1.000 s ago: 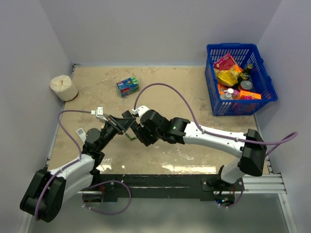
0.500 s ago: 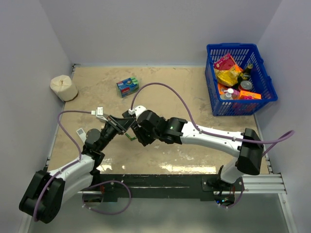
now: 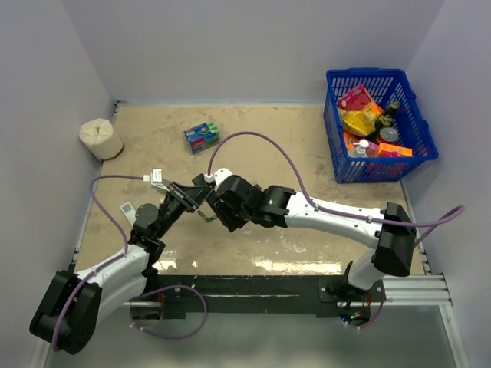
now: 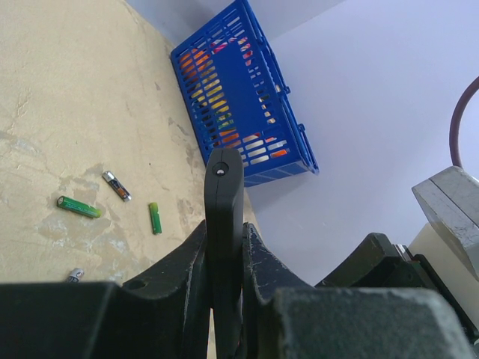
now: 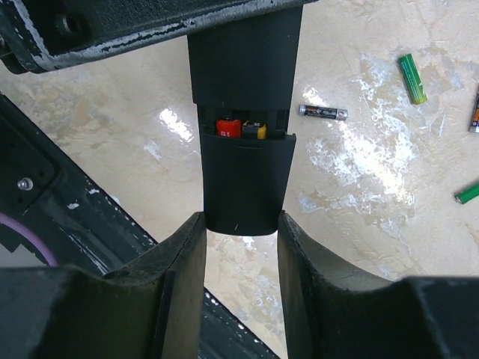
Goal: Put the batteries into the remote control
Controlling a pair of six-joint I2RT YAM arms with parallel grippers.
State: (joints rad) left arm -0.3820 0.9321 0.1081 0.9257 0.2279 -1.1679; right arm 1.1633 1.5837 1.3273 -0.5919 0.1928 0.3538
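The desk (image 3: 291,146) fills the top view, with a blue basket (image 3: 367,73) at the upper right. Left of centre, the two hands meet on the remote (image 4: 223,187), which is held clear of the desk. The left hand (image 4: 224,241) is clamped tight on the remote's body, which stands edge-on between its fingers in the left wrist view. In the right wrist view, the right hand (image 5: 242,218) grips the lower end of the cover (image 5: 243,176), with one finger against each side. The cover sits short of closed — the gap above it shows two batteries (image 5: 228,127) in the compartment, one red and one yellow-tipped. Others lie loose on the desk — a black cell (image 5: 323,112) just right of the remote and a green cell (image 5: 413,78) at the upper right.
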